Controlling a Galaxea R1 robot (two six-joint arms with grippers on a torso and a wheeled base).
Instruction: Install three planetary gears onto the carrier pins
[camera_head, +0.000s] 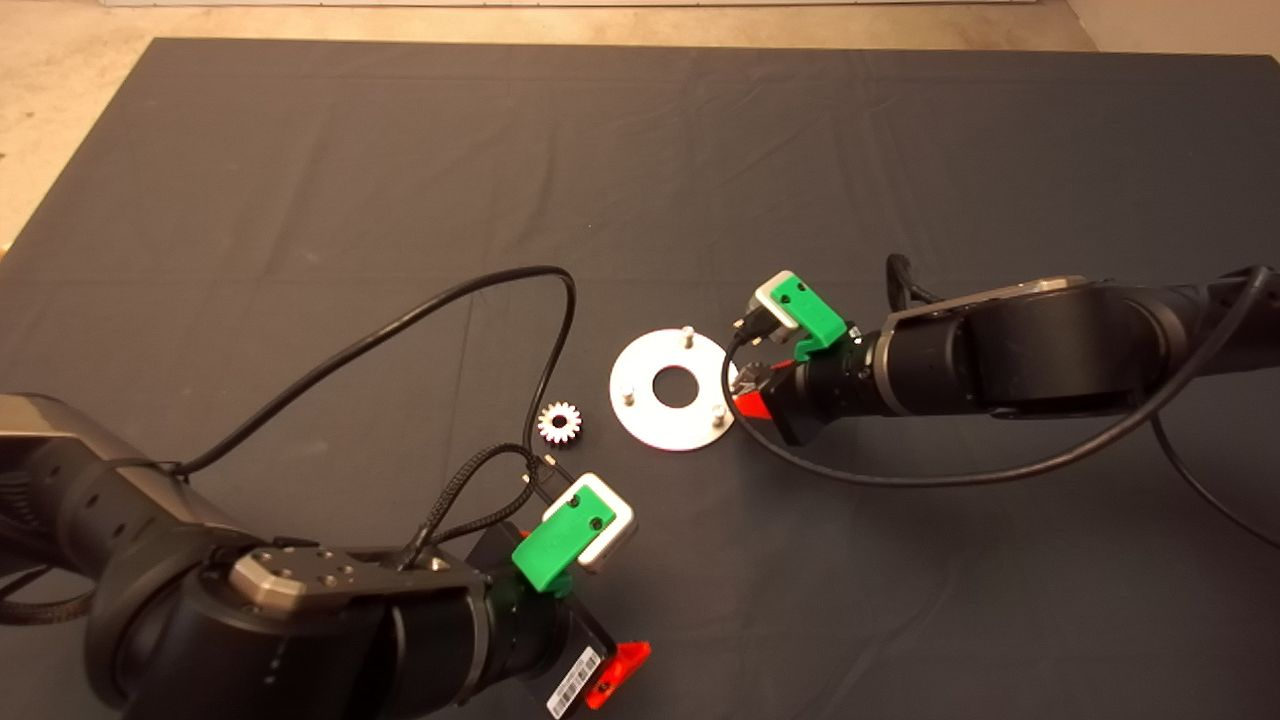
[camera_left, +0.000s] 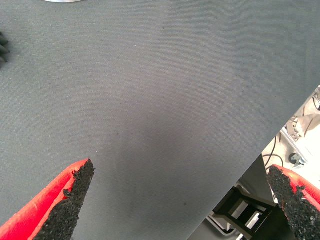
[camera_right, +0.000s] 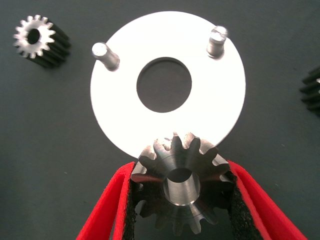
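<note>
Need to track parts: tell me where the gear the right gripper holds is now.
The held gear is clamped in the right gripper at the carrier disc rim nearest that arm, right of the disc in the head view.

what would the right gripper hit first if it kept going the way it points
Likely the carrier disc: the right gripper, jaws shut on a planetary gear, has that gear over the disc's near rim, where a pin shows behind its teeth; height is unclear.

A dark mat (camera_head: 400, 200) covers the table; a silver disc (camera_head: 640, 395) with upright pins lies flat near its middle. A small gear (camera_head: 560, 423) rests just beside the disc; another gear (camera_right: 312, 90) lies nearby.
</note>
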